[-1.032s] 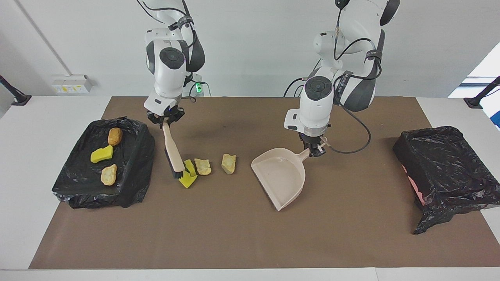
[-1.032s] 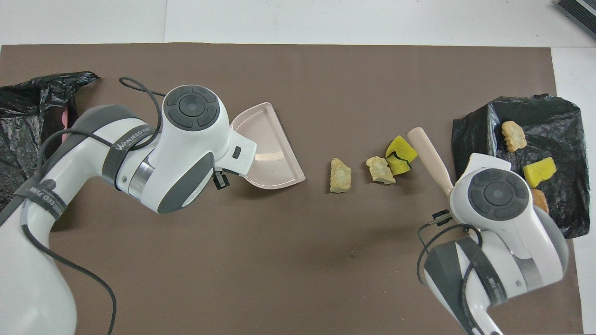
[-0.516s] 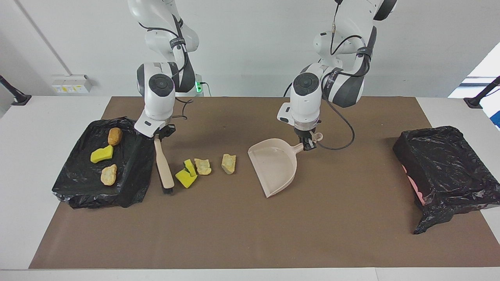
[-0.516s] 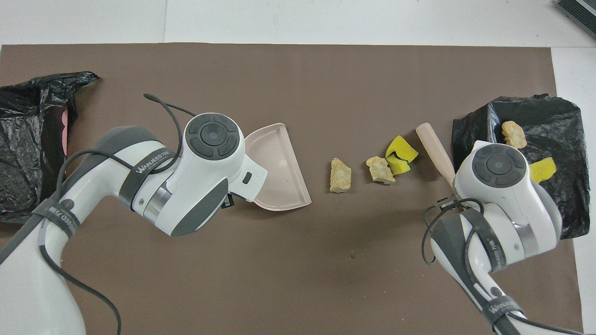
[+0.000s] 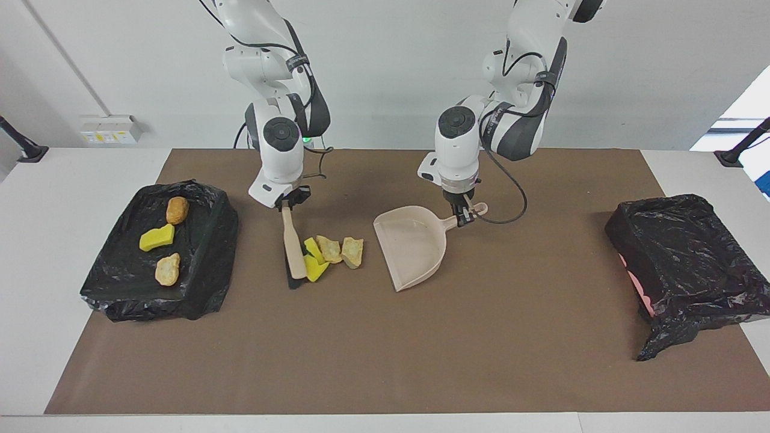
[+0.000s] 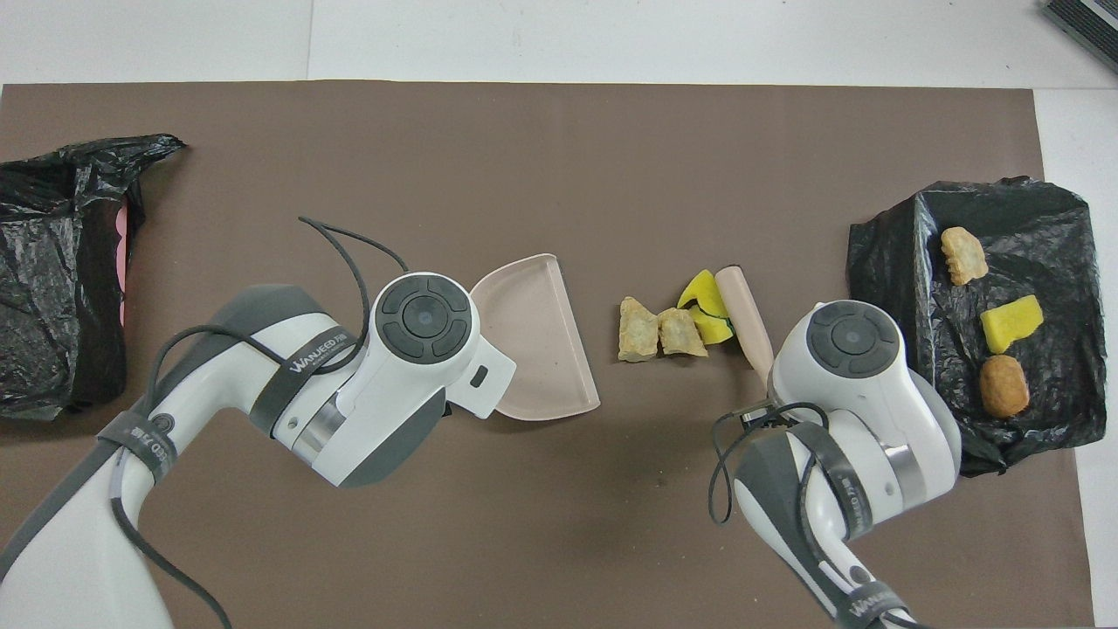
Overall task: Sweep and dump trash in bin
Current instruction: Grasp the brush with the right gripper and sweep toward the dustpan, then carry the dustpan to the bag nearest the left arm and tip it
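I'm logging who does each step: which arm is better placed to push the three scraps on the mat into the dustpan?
The right. Its gripper holds the brush, whose bristle end sits against the yellow sponge piece, bunched with two beige lumps. The left gripper only holds the dustpan, mouth toward them.

White table point(image 5: 36, 252) under a brown mat point(image 5: 385, 361)

On the mat, with the dustpan point(image 5: 412, 245) as landmark: three scraps point(image 5: 329, 251) and the brush point(image 5: 294, 251) beside its mouth, a black-lined tray point(image 5: 204, 258) toward the right arm's end, a black-bagged bin point(image 5: 686, 264) toward the left arm's end.
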